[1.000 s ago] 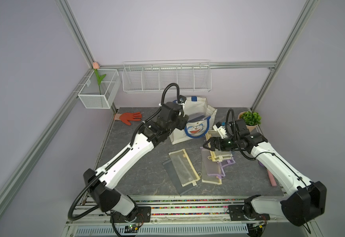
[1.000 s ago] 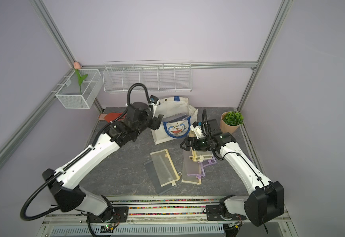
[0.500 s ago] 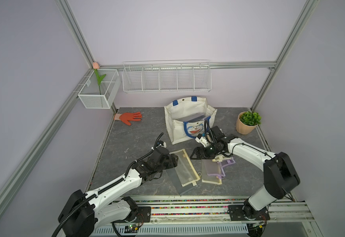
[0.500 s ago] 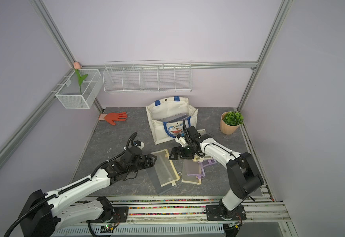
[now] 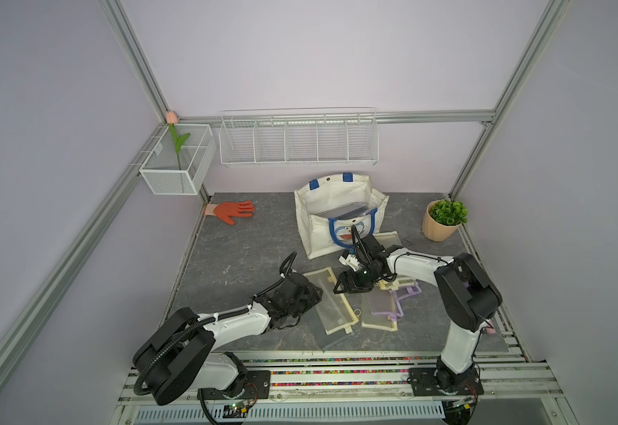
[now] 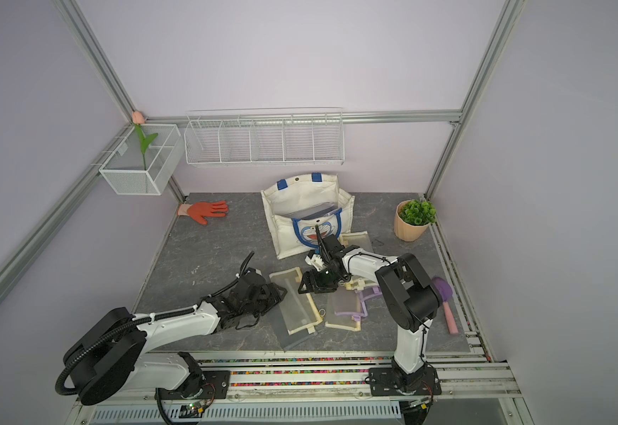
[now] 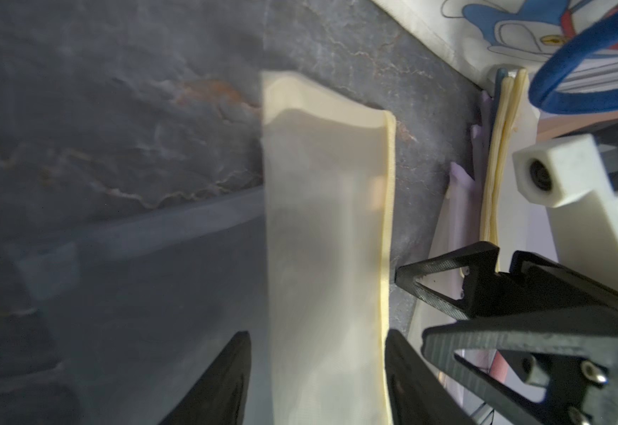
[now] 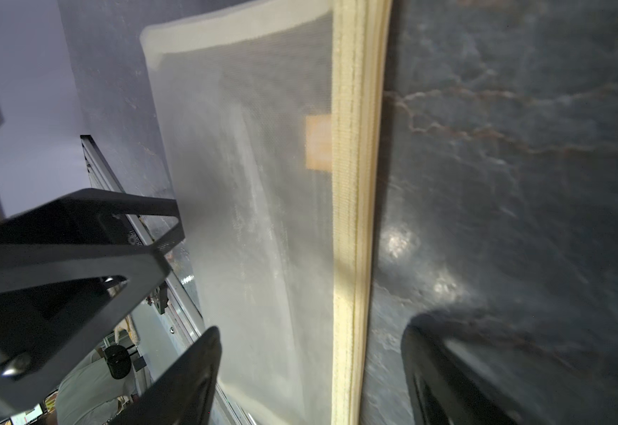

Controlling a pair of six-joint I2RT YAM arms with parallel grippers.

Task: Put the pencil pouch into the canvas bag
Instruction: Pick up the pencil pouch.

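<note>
The canvas bag (image 5: 340,220) (image 6: 307,217) stands open-topped at the back middle of the table, cat face toward me, with something dark inside. In front of it a cream mesh pencil pouch (image 5: 333,305) (image 6: 296,303) lies flat on a grey pouch. My left gripper (image 5: 315,292) (image 7: 318,333) is low at the pouch's left edge, open, with the pouch's end between its fingers. My right gripper (image 5: 340,285) (image 8: 311,331) is low at the pouch's far end, open, astride the pouch's cream zipper edge (image 8: 351,220). In the left wrist view the bag (image 7: 447,22) shows behind.
A cream-and-purple pouch (image 5: 381,309) lies right of the task pouch, and another cream pouch (image 5: 388,239) lies beside the bag. An orange glove (image 5: 232,210) is back left, a potted plant (image 5: 443,220) back right, a purple brush (image 6: 445,298) at the right edge. Wire racks (image 5: 298,141) hang on the back wall.
Both arms have come down from the bag to the cream pouch, and both sets of jaws have narrowed around its ends. The bag now stands alone.
</note>
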